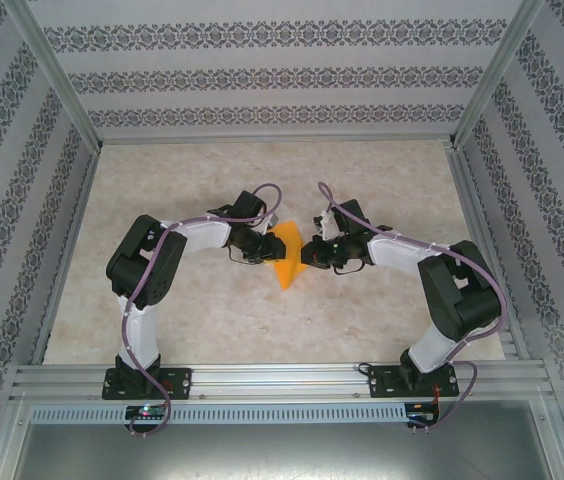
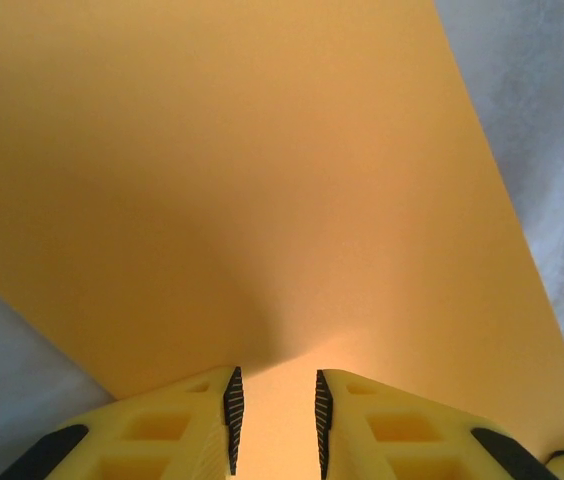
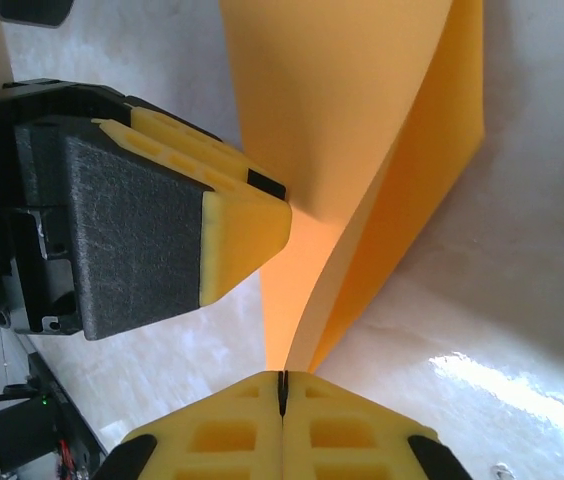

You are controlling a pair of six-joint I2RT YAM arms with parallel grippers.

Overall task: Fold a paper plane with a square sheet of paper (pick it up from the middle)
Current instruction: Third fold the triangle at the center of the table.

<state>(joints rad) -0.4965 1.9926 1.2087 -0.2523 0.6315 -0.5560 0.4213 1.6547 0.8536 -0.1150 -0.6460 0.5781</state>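
The square sheet of paper is bright orange and bent into a loose fold, resting on the table with its right side held up by my right gripper. In the right wrist view its two layers rise from my right gripper, which is shut on the paper's near edge. My right gripper is at the sheet's right side. My left gripper is at its left side. In the left wrist view the left gripper is partly open, with the bent orange sheet right ahead and showing through the gap. One left finger touches the sheet.
The pale marbled tabletop spreads around the arms. Patterned walls and aluminium posts close in the back and sides. A metal frame rail runs along the near edge by the arm bases.
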